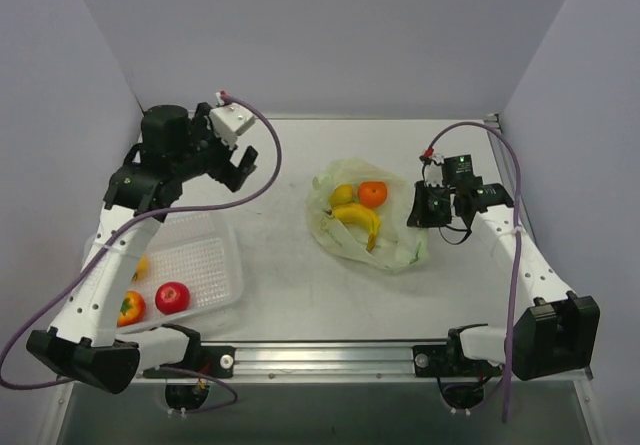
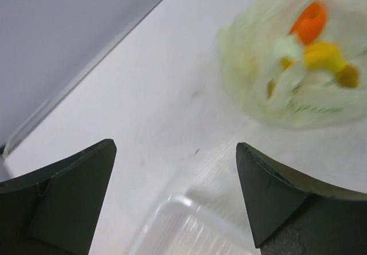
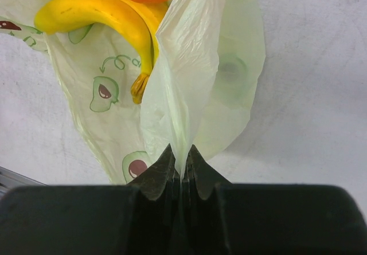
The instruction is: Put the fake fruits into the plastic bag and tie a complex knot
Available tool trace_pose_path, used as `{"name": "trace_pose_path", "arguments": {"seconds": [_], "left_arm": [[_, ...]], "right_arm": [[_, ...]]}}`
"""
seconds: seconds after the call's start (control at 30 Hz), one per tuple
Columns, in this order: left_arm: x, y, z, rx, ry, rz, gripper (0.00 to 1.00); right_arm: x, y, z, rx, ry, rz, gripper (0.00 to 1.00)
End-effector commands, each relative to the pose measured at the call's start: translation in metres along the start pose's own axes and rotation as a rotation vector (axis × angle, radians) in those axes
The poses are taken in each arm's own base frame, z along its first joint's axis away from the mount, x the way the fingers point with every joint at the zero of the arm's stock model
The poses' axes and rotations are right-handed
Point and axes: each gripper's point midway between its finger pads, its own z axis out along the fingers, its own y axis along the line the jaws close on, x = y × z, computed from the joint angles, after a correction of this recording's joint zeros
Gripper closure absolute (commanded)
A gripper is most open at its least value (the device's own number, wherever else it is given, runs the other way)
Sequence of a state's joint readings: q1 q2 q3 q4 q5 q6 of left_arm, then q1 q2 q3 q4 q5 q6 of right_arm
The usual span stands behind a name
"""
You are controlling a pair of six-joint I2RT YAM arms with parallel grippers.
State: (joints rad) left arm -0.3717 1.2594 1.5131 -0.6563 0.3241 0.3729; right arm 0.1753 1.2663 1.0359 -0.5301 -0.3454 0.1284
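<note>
- Right hand (image 3: 182, 164): fingers pressed together, clamped on a raised fold of the thin pale-green translucent plastic bag (image 3: 189, 54).
- Bag: lies mid-surface (image 1: 290, 295), open, holding yellow plastic bananas (image 3: 97, 11) and a glossy orange fruit (image 1: 373, 194).
- Left hand (image 2: 175, 152): fingers wide apart, empty, near the white perforated basket tray (image 1: 205, 265) containing a red apple (image 1: 172, 296).

The top view looks down from high behind the near edge of the table (image 1: 290, 285) and takes in all of it. The left wrist view looks out through the left hand (image 2: 175, 149), slantwise across the table toward the bag (image 2: 287, 66), which is well off and blurred. The right wrist view sits just behind the right hand (image 3: 182, 163), close over the bag and a banana (image 3: 97, 11). All three views share the bag.
</note>
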Motion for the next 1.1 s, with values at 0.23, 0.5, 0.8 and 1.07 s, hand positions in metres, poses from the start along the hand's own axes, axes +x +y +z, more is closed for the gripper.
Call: {"name": "trace_pose_path", "arguments": {"seconds": [0.23, 0.5, 0.8, 1.07], "left_arm": [[0.25, 0.087, -0.139, -0.313, 0.871, -0.227, 0.03], [0.339, 0.093, -0.171, -0.281, 1.077, -0.3, 0.03], [0.417, 0.105, -0.178, -0.26, 1.213, -0.336, 0.03], [0.431, 0.101, -0.167, -0.227, 1.203, -0.364, 0.15]], "right_arm": [[-0.005, -0.005, 0.007, 0.017, 0.017, -0.042, 1.0], [-0.005, -0.002, 0.01, 0.013, 0.031, -0.057, 1.0], [0.002, -0.005, 0.009, 0.021, 0.037, -0.069, 1.0], [0.0, -0.005, 0.01, 0.021, 0.04, -0.069, 1.0]]}}
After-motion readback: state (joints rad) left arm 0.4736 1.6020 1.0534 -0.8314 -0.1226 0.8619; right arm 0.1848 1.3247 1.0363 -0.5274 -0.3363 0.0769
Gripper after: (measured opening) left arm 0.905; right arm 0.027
